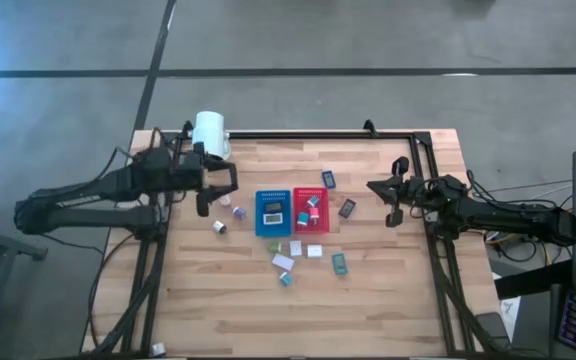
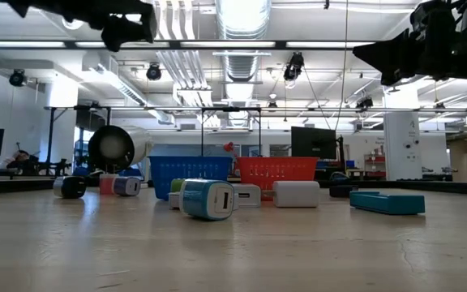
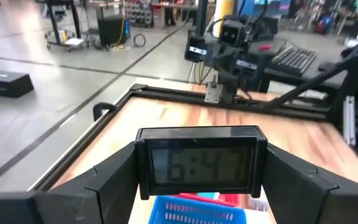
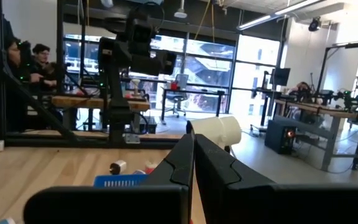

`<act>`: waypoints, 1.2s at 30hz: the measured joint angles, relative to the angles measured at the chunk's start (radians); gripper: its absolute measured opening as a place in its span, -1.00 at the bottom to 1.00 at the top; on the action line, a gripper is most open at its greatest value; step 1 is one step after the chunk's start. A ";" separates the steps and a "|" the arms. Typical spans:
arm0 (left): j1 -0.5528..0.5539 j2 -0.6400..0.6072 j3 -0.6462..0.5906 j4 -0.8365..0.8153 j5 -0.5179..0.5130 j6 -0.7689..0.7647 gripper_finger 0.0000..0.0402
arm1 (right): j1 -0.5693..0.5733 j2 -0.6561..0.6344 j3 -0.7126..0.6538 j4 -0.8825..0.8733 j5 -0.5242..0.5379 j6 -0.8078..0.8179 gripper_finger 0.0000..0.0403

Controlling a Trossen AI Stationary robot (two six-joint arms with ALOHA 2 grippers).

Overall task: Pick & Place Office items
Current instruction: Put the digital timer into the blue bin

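Your left tool (image 3: 194,163) grips a small digital clock (image 3: 196,163), held above the desk (image 1: 388,290) just beside the blue tray (image 1: 269,212); next, carry it over a tray and release. Your right tool (image 4: 192,163) waits closed, empty. Other items lie scattered around both trays; a workshop lies beyond.

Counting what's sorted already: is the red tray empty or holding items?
Holding items: the red tray has a teal item and other small pieces inside.
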 joint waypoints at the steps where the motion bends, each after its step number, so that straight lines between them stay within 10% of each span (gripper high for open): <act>1: 0.000 0.025 0.021 -0.017 -0.002 0.010 0.41 | 0.000 0.000 0.000 0.000 0.000 0.001 -0.96; 14: 0.001 0.226 0.135 -0.010 -0.048 0.135 0.41 | 0.000 0.000 -0.005 -0.009 0.000 0.029 -0.96; 23: 0.020 0.444 0.426 -0.436 -0.083 0.206 0.41 | 0.000 0.000 -0.006 -0.004 0.002 0.023 -0.96; 36: 0.021 0.798 0.591 -0.590 -0.011 0.214 0.41 | 0.000 -0.001 -0.007 -0.007 0.002 0.027 -0.96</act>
